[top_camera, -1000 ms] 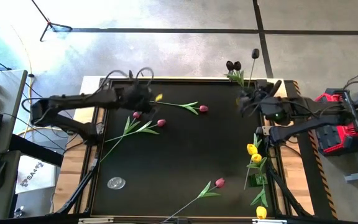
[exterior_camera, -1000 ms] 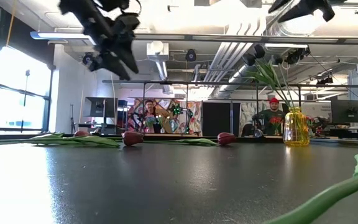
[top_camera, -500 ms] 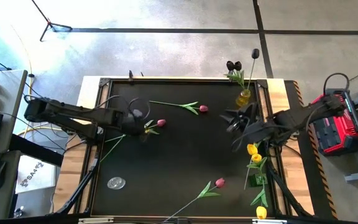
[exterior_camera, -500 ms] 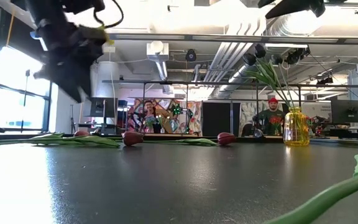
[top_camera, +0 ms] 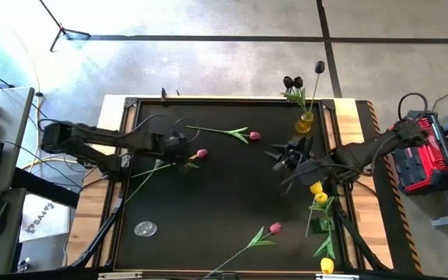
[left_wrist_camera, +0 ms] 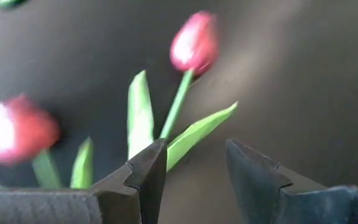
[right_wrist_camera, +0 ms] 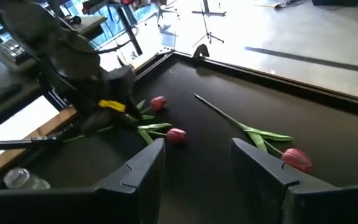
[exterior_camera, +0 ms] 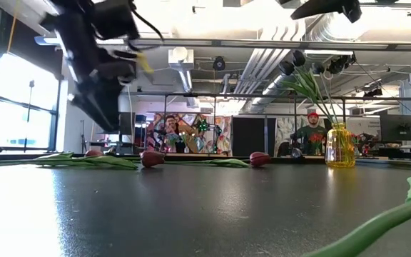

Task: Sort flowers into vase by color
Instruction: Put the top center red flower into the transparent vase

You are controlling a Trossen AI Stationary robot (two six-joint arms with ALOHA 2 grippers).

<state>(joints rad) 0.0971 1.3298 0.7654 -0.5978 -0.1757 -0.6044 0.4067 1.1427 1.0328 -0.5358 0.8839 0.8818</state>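
My left gripper hangs open over two pink tulips. My right gripper, open, hovers near the vase.

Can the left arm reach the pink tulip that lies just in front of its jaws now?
Probably yes. The left gripper hangs with jaws open just above the pink tulip, whose stem runs down toward the gap. Nothing covers it; only a second pink tulip lies close beside.

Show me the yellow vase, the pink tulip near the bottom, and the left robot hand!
yellow vase [top_camera: 306, 123]: high view, glass body.
pink tulip [top_camera: 274, 229]: high view, flower head.
left gripper [left_wrist_camera: 194, 171]: left wrist view, between its open fingers.
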